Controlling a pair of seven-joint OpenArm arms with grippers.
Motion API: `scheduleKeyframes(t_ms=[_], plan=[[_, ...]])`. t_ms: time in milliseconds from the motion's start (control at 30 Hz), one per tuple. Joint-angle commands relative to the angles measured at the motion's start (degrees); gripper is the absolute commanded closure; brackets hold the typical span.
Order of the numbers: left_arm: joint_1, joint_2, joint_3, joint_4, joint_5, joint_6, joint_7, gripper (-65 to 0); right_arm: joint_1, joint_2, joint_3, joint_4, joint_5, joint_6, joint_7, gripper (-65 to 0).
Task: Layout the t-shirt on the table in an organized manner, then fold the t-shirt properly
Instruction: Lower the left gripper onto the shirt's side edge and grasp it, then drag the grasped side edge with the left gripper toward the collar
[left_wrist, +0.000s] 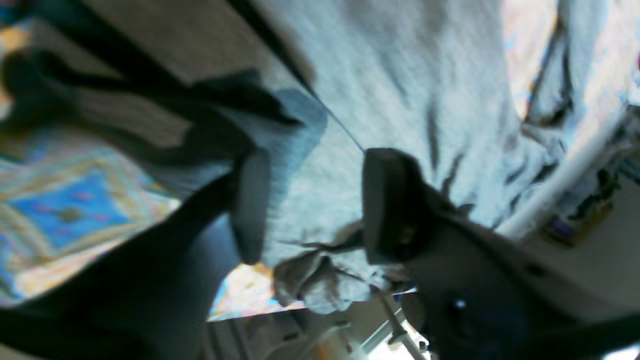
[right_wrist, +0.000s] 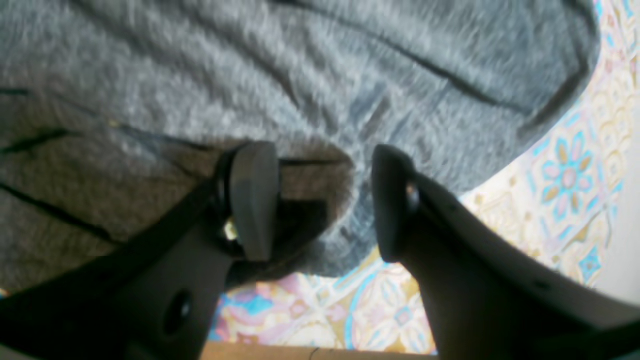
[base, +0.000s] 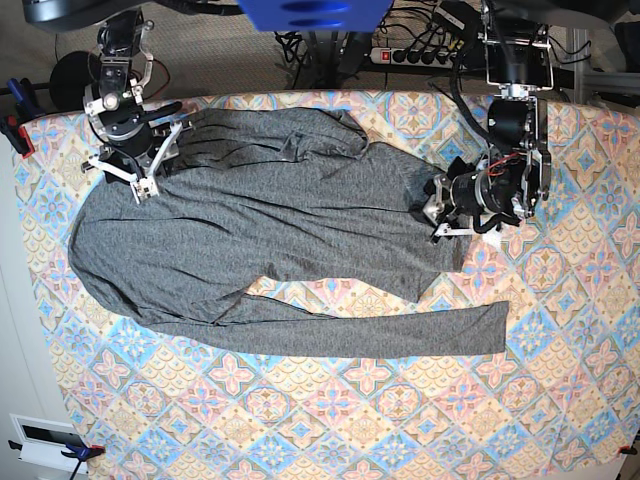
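t-shirt (base: 270, 215): dark heather-grey, spread across the middle of the tabletop (base: 400, 420), reaching from near the left edge to right of centre; wrinkled, not flat.
upper part: the fabric is bunched and folded over itself near the far edge, left of centre.
long strip: a narrow band of the cloth runs along the near side of the garment toward the right edge, lying flat.
tabletop: covered in a tile pattern of blue, pink and cream medallions; bare on the near side and at the right.
left gripper (base: 440, 212): at the garment's right end, well above the cloth, on the right side of the base view.
left fingers (left_wrist: 252, 205): parted, with grey fabric showing in the gap between them; the wrist view is blurred, and nothing looks pinched.
right gripper (base: 143, 165): over the garment's far-left part, near the far-left corner of the tabletop.
right fingers (right_wrist: 252, 197): about half open, well above the grey cloth, close to its edge where the patterned surface begins; no fabric is caught between them.
beyond the far edge: cables and a power strip (base: 405, 52) on the floor.
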Motion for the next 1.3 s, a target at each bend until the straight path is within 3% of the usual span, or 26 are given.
scheduleKeyframes(t_ms=[0,100,200,367,567,667,800,967,1267], plan=[[-0.7,-0.7,-0.3,0.8,-0.8,-0.3,0.5,-22.1,0.1,0.4,0.2,1.2,0.0,-0.4,1.1,-28.9],[-0.7,-3.1,-0.5,0.8,-0.9,-0.3,1.9,-16.5,0.1,0.4,0.2,1.2,0.0,-0.4,1.1,-28.9],[-0.6,-4.7,-1.7,0.9,-1.0,-0.3,2.1,-17.5,0.1,0.0,0.2,1.2,0.0,-0.4,1.1,-28.9],[-1.1,-7.3,2.4,0.6,0.6,-0.3,3.6,-29.3,0.1,-0.3,0.2,1.2,0.0,-0.4,1.1,-28.9],[-5.0,-7.1,12.5,-0.8,5.5,-0.3,5.6,-45.3,0.1,-0.3,0.2,1.1,0.0,-0.4,1.1,-28.9],[-7.5,-6.4,16.9,-2.8,6.4,-0.3,5.6,-48.8,0.1,-0.3,0.2,1.1,0.0,-0.4,1.1,-28.9],[-10.2,-5.2,20.6,-6.3,6.5,-0.3,5.7,-48.8,0.0,-0.3,0.2,1.1,0.0,-0.4,1.1,-28.9],[-12.1,-5.2,25.4,-9.2,9.7,-0.3,7.4,-41.8,-0.7,-0.3,0.2,1.1,0.0,-0.4,1.1,-28.9],[-11.8,-5.2,27.2,-9.1,13.3,-0.3,9.0,-17.4,-0.7,-0.3,0.2,1.0,0.0,-0.4,1.1,-28.9]])
